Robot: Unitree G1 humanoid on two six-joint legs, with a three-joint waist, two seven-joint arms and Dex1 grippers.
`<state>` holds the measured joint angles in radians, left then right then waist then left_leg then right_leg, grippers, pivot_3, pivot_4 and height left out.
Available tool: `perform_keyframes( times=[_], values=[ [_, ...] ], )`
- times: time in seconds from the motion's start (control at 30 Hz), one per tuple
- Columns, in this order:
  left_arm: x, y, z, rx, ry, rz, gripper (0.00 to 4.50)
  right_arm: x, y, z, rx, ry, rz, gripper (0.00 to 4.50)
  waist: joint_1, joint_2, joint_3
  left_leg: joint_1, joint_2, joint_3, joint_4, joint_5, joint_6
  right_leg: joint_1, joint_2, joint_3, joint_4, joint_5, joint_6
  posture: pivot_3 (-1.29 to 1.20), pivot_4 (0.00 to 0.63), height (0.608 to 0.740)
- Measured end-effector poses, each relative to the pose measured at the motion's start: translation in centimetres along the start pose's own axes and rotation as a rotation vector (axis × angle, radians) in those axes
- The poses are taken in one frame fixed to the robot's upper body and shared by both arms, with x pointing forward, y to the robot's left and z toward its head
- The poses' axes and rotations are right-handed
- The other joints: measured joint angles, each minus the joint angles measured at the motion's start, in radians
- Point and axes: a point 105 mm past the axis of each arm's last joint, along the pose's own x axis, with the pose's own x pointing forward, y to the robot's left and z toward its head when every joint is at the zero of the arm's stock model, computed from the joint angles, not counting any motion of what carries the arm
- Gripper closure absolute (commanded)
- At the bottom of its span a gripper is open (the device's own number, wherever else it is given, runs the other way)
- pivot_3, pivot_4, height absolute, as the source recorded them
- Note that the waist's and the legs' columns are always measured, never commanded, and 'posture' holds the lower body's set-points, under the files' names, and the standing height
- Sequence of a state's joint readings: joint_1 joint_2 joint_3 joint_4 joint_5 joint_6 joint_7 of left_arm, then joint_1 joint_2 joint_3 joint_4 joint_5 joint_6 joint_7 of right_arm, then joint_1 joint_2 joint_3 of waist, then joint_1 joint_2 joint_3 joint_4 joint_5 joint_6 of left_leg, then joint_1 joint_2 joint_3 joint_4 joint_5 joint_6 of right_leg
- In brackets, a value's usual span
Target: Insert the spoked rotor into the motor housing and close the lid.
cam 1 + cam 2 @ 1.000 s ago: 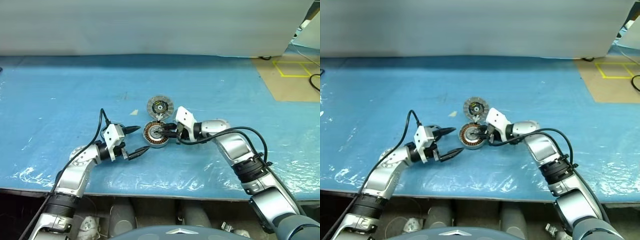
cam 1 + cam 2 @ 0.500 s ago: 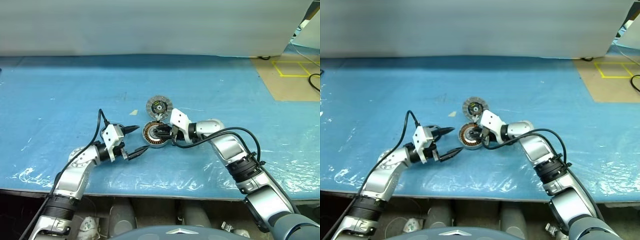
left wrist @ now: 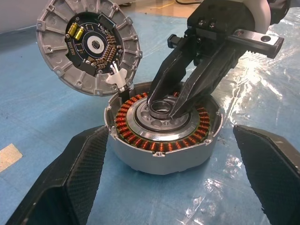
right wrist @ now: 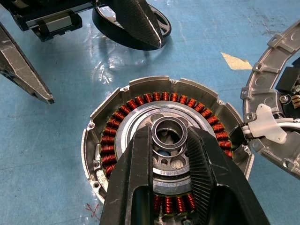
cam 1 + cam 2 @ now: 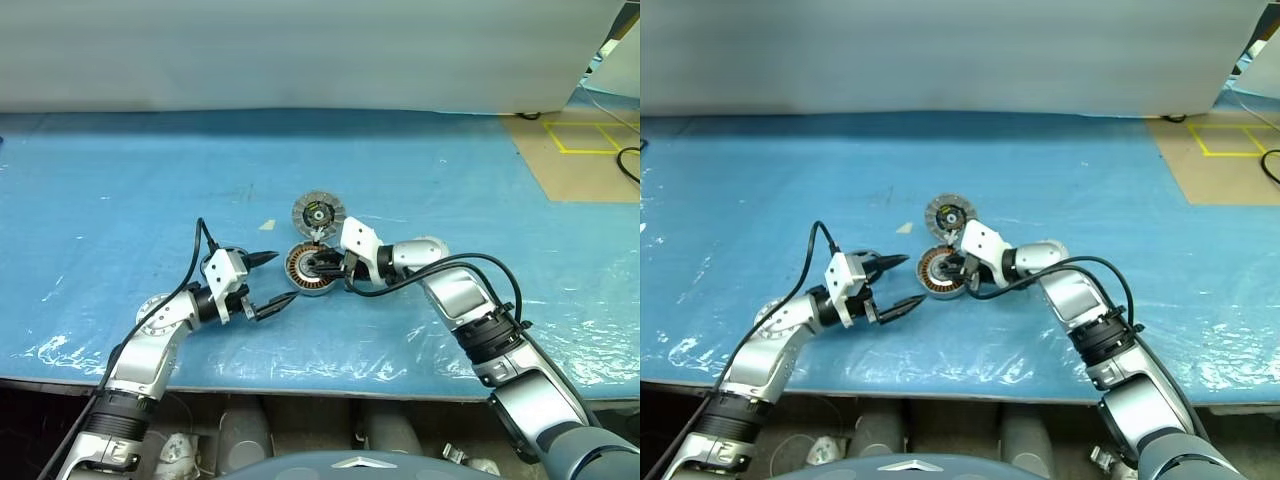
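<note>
The motor housing (image 3: 159,161) rests on the blue table, a ring of copper windings inside its silver wall. Within the windings sits the spoked rotor (image 4: 137,118), a silver piece with a raised ring hub. My right gripper (image 5: 322,268) reaches in from the right, angled down, and is shut on that hub ring, one finger on each side. The lid (image 5: 319,213), a ribbed round disc carrying a dark circuit board, stands tilted open at the housing's far edge, joined to it by a white connector. My left gripper (image 5: 285,277) is open, level, just left of the housing and not touching it.
A wrinkled blue plastic sheet (image 5: 480,190) covers the table, whose front edge runs close to me. A small tan scrap (image 5: 268,224) lies behind my left gripper. Bare tan floor with yellow tape (image 5: 585,140) shows at the far right. A pale wall closes the back.
My right forearm and wrist have swung slightly to the left while the fingertips stayed on the rotor's hub. The left arm, housing and lid have not moved.
</note>
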<state>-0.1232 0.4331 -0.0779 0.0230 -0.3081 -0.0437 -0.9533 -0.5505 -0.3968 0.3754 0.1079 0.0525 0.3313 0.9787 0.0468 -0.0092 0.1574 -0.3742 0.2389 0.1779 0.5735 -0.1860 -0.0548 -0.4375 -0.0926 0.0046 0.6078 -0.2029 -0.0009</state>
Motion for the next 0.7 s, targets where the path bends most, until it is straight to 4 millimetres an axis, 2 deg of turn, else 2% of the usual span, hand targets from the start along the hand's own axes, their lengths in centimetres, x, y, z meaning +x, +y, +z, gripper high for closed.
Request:
perform_keyframes(
  times=[0.17,0.47,0.57,0.7],
  values=[
    [0.1,0.1,0.1,0.005,-0.003,-0.002,0.00,0.0,0.0,0.0,0.004,0.003,0.001,3.85,0.000,0.000,0.000,0.000,0.000,0.000,0.000,0.000,0.000,0.000,0.000,0.000,0.000,0.000,0.000,0.00,0.150,0.740],
    [0.0,0.0,0.0,0.002,-0.001,0.000,0.00,0.6,0.1,0.5,0.028,-0.037,-0.005,0.80,-0.001,0.000,0.000,0.000,0.000,0.000,0.000,0.000,0.000,0.000,0.000,0.000,0.000,0.000,0.000,0.00,0.150,0.740],
    [0.0,0.0,0.0,0.000,0.000,-0.001,0.00,0.6,0.0,1.7,0.087,-0.117,-0.005,0.80,-0.001,0.000,0.000,0.000,0.000,0.000,0.000,0.000,0.000,0.000,0.000,0.000,0.000,0.000,0.000,0.00,0.150,0.740],
    [0.0,0.0,0.0,0.000,0.001,-0.003,0.00,0.1,-0.4,2.9,0.119,-0.185,-0.020,1.79,0.000,0.000,0.000,0.000,0.000,0.000,0.000,0.000,0.000,0.000,0.000,0.000,0.000,0.000,0.000,0.00,0.150,0.740]
  ],
)
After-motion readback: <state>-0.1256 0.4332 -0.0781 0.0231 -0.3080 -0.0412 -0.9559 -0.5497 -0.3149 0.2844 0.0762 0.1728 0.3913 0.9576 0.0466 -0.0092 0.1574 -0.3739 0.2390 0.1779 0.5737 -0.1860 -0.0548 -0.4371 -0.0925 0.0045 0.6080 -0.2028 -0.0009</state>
